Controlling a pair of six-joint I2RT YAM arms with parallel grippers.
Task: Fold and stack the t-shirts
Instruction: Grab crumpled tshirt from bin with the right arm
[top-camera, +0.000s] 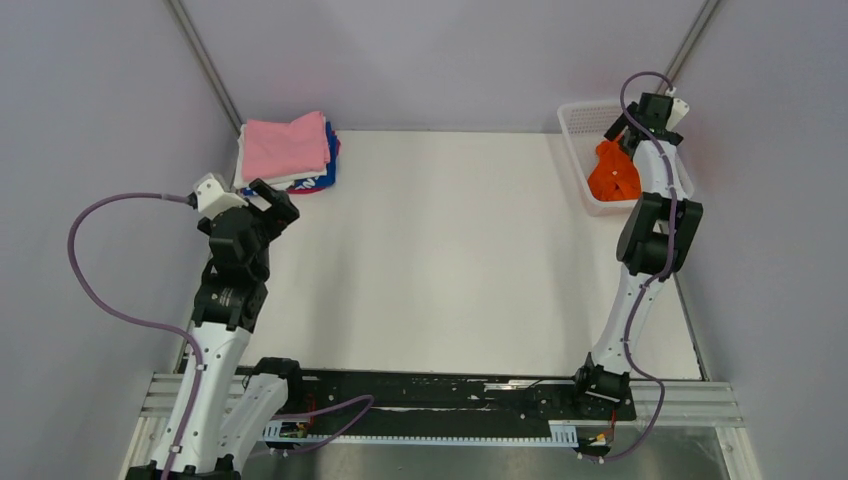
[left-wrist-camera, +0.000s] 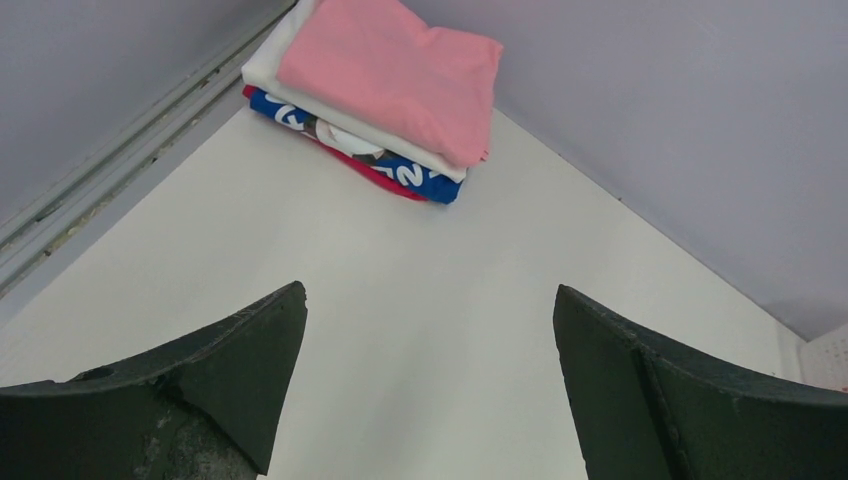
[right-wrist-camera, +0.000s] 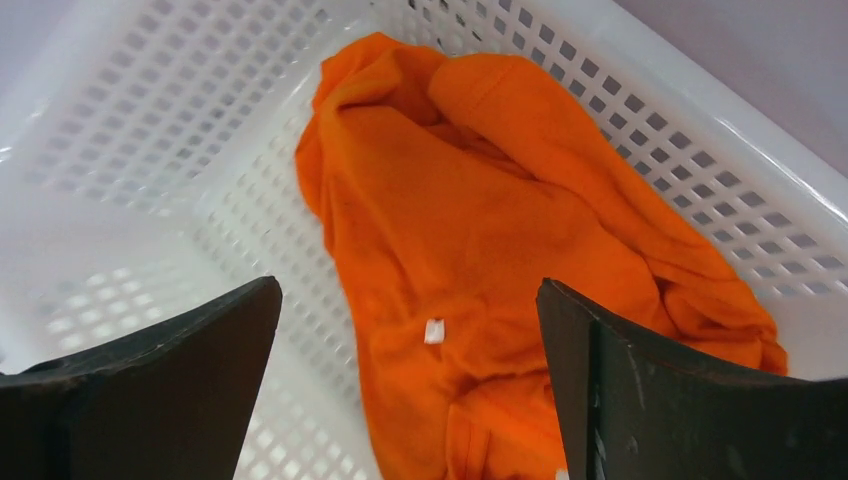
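Note:
A crumpled bright orange t-shirt (top-camera: 612, 174) lies in the white mesh basket (top-camera: 577, 130) at the far right. In the right wrist view the orange shirt (right-wrist-camera: 470, 230) fills the basket's middle. My right gripper (right-wrist-camera: 410, 330) hangs open just above it, holding nothing. A stack of folded t-shirts sits at the far left corner, with the pink one (top-camera: 285, 146) on top, a white one (left-wrist-camera: 330, 120) under it, then a blue printed one (left-wrist-camera: 420, 178) and a red one lowest. My left gripper (left-wrist-camera: 430, 330) is open and empty over bare table, short of the stack.
The white table (top-camera: 440, 260) lies between the stack and the basket. Grey walls close in on the left, back and right. A metal rail (top-camera: 440, 395) with the arm bases runs along the near edge.

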